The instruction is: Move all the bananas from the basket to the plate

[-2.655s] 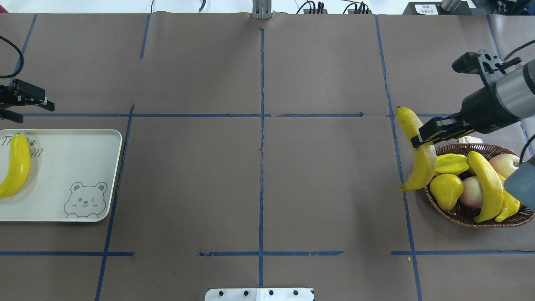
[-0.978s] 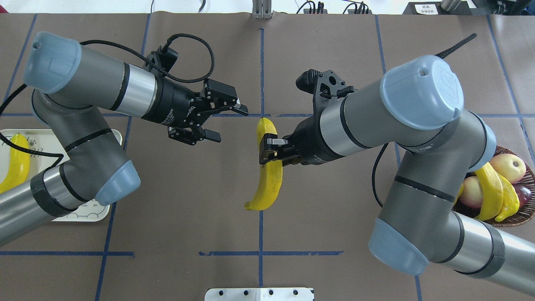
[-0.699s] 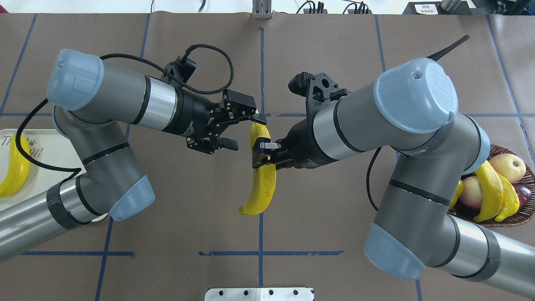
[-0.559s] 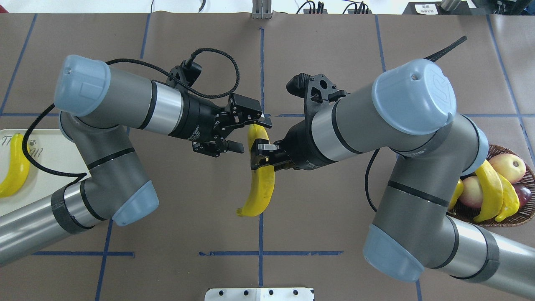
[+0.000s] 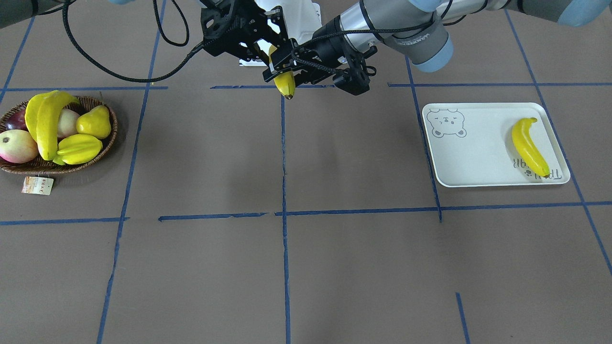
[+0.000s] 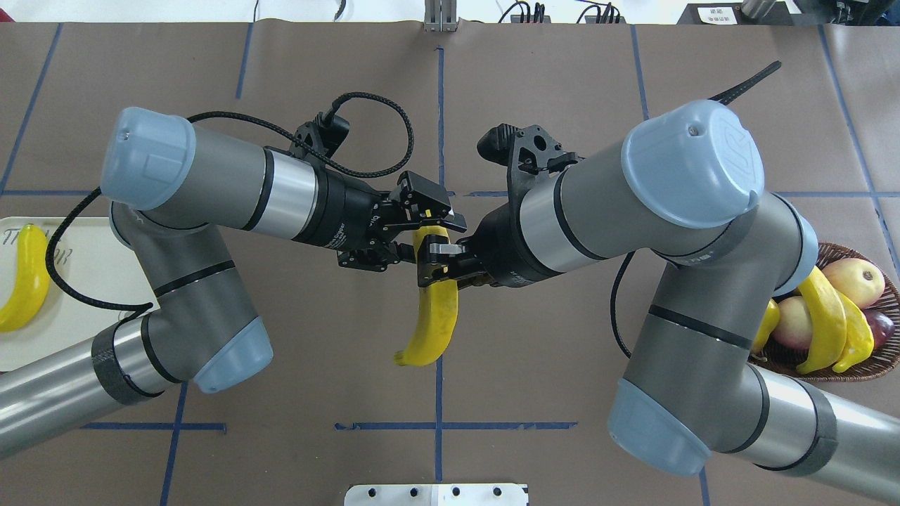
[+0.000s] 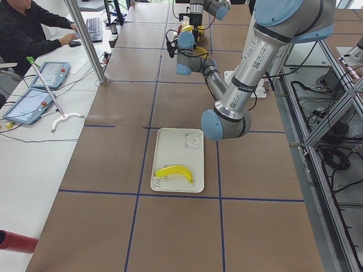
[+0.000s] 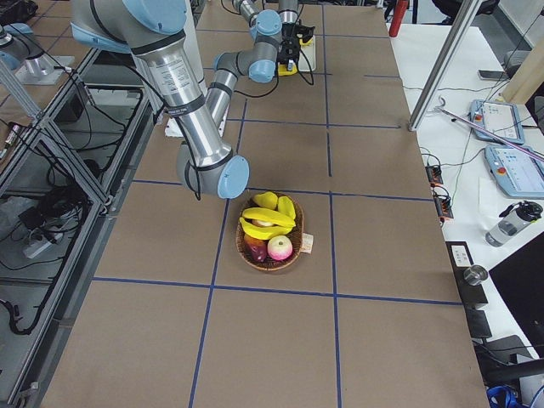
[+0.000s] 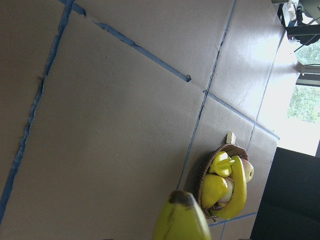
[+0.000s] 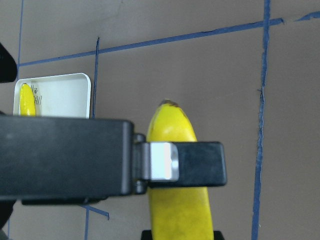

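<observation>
One banana (image 6: 437, 316) is pinched mid-air over the middle of the table (image 6: 562, 393) by the right gripper (image 6: 437, 261), its top end flanked by the spread-open left gripper (image 6: 434, 239), a second banana (image 5: 528, 145) is laid on the plate (image 5: 478, 157), and two more bananas (image 5: 48, 129) are sat in the basket (image 5: 43, 168).

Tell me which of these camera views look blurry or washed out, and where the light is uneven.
Left wrist view: the held banana sits so close to the lens that it is out of focus, and the upper right corner is washed out to near white. Right wrist view: that banana and the right pincer are blurred. Front-facing view: even light, with only faint soft shadows on the table.
</observation>
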Controlling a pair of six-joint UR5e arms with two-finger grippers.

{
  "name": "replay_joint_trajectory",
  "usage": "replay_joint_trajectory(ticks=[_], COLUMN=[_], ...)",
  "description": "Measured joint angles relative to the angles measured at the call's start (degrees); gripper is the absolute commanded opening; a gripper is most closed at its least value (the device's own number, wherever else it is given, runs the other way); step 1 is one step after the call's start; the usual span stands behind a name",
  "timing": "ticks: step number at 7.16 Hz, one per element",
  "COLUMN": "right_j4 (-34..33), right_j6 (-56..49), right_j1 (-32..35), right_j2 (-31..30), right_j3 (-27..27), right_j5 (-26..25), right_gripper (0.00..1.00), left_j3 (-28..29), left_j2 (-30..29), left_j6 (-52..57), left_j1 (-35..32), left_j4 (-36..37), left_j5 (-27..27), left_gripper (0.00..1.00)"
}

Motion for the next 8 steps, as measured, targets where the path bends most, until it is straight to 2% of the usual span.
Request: replay_joint_trajectory(ticks=[1,6,8], right_j4=[-0.1,0.1,0.1], right_j6=[0.2,4.9,4.8], right_j1=[0.1,0.2,0.5], right_j2=[0.0,0.1,-0.2], right_j3=[0.0,0.7,1.7], right_j5=[0.0,0.1,0.1], right_gripper=[0.99,0.99,0.99], left_j3=[-0.5,-1.6,-1.2], left_j2=[0.3,0.8,1.1], left_j6=[0.2,0.6,2.2], left_j1=[0.0,-0.2,-1.5], left_j4=[0.0,0.6,6.5], left_j5=[0.0,0.0,0.0], left_gripper=[0.02,0.0,0.0])
